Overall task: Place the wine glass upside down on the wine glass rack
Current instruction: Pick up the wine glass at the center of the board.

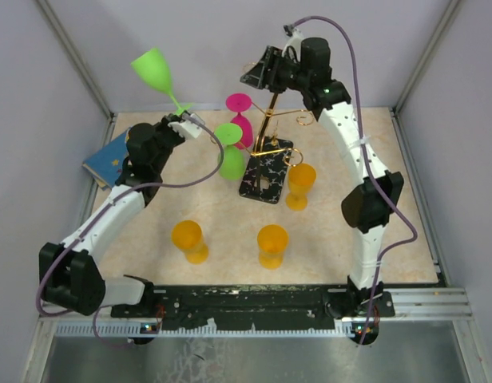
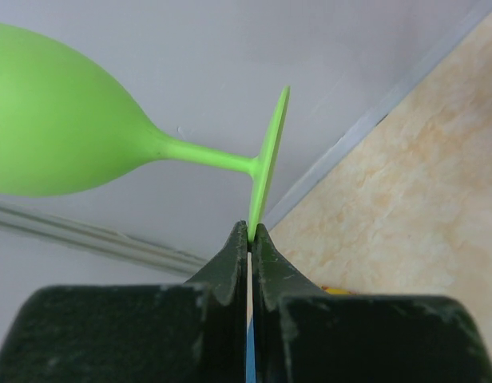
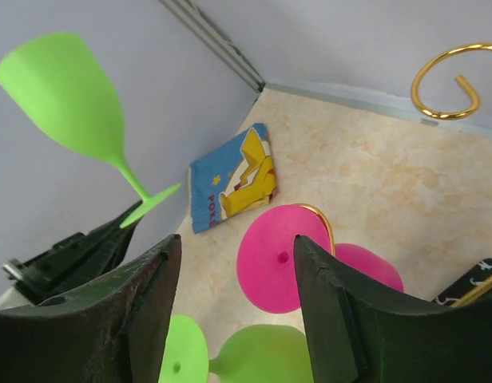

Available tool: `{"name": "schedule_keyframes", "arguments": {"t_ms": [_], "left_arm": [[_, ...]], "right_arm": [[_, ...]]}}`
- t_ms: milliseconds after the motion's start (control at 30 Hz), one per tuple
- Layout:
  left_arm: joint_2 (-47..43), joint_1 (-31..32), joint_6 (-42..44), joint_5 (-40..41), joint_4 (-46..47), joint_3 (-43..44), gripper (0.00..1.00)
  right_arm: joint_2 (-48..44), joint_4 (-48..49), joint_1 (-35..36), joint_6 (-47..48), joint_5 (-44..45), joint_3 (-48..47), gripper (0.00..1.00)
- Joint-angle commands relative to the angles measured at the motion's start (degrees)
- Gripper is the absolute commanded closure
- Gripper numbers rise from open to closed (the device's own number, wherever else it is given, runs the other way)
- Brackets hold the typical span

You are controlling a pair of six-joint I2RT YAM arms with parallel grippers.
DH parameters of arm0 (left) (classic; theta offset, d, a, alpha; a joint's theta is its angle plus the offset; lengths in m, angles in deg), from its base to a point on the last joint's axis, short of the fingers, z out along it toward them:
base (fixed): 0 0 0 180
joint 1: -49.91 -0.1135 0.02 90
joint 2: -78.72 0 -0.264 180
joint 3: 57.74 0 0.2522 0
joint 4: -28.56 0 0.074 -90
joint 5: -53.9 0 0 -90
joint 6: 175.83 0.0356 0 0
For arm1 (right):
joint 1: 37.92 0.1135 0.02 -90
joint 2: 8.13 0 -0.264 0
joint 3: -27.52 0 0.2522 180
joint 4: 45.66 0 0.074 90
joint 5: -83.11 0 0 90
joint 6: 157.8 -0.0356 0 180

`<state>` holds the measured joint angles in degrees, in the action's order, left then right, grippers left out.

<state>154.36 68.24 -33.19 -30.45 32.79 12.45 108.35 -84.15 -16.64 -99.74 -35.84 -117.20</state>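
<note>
My left gripper (image 2: 250, 231) is pinched shut on the thin edge of the green wine glass's (image 2: 62, 136) foot, holding it tilted in the air near the far left wall, well apart from the wine glass rack (image 1: 266, 171). My right gripper (image 3: 236, 243) hangs above the rack with its jaws apart and nothing between them. On the rack's gold wire a pink glass (image 3: 278, 259) and a second green glass (image 1: 228, 152) hang bowl-down, filling the side nearest my held glass. Three orange glasses (image 1: 271, 243) stand on the beige mottled table (image 1: 390, 239). All the glasses look matte and opaque. The right wrist view shows a curled gold spiral (image 3: 446, 80) and the yellow cartoon print on the blue packet (image 3: 234, 179)
</note>
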Motion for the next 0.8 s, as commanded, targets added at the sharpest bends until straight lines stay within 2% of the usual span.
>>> {"name": "schedule_keyframes", "arguments": {"t_ms": [0,267,533,767], "left_arm": [[-3.39,-0.13,-6.21,-10.66,-5.61,5.97,1.00],[-4.36,0.07,-15.57,-25.42,-11.07,11.16,1.00],[-4.44,0.26,-19.96,-33.04,-13.76,14.08,1.00],[-4.50,0.31,-22.34,-37.08,-11.46,14.46,1.00]], "right_arm": [[-3.90,15.29,0.75,-4.26,-7.70,4.68,0.41],[-0.15,20.21,3.76,-5.84,-14.61,-0.70,0.40],[0.00,22.43,4.67,-6.16,-16.27,0.00,0.40],[-0.08,21.21,5.43,-6.45,-17.41,0.59,0.39]]}}
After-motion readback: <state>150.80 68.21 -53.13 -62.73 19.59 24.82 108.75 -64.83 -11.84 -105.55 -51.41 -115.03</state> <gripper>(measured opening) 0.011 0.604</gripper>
